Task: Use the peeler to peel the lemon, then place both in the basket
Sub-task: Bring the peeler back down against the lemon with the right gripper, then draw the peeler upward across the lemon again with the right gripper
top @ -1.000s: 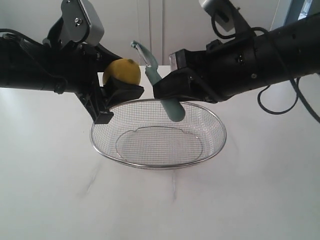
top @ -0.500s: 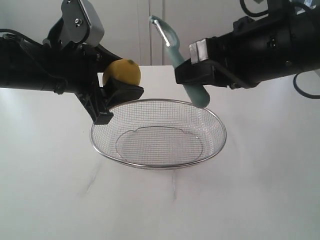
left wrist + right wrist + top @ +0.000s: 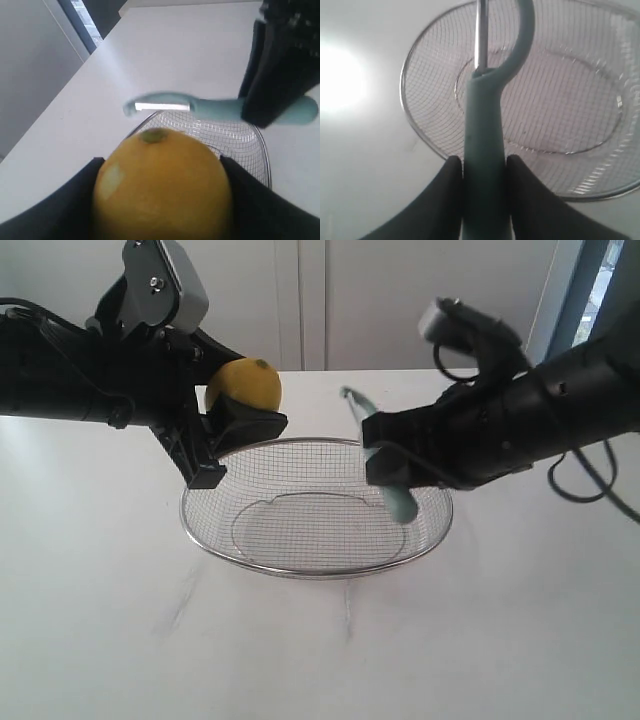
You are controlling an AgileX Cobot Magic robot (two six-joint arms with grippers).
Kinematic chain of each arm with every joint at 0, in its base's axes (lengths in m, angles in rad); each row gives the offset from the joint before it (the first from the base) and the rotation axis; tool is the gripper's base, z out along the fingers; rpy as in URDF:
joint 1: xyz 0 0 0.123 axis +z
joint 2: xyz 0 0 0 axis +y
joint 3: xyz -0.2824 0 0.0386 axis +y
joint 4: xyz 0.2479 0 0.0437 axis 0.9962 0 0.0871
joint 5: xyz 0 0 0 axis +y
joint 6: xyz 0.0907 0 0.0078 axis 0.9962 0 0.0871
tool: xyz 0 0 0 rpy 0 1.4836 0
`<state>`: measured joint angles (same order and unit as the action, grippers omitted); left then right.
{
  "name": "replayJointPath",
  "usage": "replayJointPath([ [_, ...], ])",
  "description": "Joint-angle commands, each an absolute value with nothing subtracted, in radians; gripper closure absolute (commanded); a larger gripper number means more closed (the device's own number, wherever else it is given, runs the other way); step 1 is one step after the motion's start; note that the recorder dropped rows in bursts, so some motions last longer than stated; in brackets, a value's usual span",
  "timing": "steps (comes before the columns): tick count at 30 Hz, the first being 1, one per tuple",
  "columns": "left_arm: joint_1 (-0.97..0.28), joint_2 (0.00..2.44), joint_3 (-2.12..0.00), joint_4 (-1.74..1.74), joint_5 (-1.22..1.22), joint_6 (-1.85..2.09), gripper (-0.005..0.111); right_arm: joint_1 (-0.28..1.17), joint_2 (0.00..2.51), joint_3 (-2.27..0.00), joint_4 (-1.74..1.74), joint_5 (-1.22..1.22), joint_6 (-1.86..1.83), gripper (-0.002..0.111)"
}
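The lemon (image 3: 243, 386) is up in the air, over the basket's far left edge and clear of the mesh. The left gripper (image 3: 236, 432) has it pinched between its black fingers (image 3: 65, 210), one on each flank, with the small greenish nub showing at the top. No bare patch of peeled skin shows on the side I can see.

Across from it is the peeler (image 3: 400, 502), clamped by its pale teal handle in the right gripper (image 3: 386, 456), whose jaws are closed tight against both sides of the handle. It hangs tilted over the right half of the basket – handle end low, near the mesh, and curved head and metal blade pointing up and towards the lemon. It looks blurred, and I cannot tell whether the handle tip touches the wire.

Lemon and peeler are apart, with open air between them.

The basket (image 3: 310, 575) sits beneath both, on the white table (image 3: 500, 640) – nothing lying in it.
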<state>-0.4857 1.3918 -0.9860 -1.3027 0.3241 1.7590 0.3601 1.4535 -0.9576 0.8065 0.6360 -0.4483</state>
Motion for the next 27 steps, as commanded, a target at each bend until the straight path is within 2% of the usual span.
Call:
replayJointPath([
  [1,-0.490,1.386,-0.988,-1.323,0.342,1.750,0.107,0.358,1.545,-0.956,1.117,0.782,-0.730,0.108],
  [5,-0.490,1.386,-0.988,-1.323,0.344,1.750,0.107,0.358,1.582,-0.956,1.312,0.904,-0.881,0.108],
  [10,-0.490,1.386,-0.988,-1.323,0.344,1.750,0.107,0.358,1.583,-0.956,1.347,0.937,-0.895,0.108],
  [27,-0.490,1.386,-0.988,-1.323,0.344,1.750,0.107,0.358,1.518,-0.956,1.355,0.883,-0.893,0.108],
])
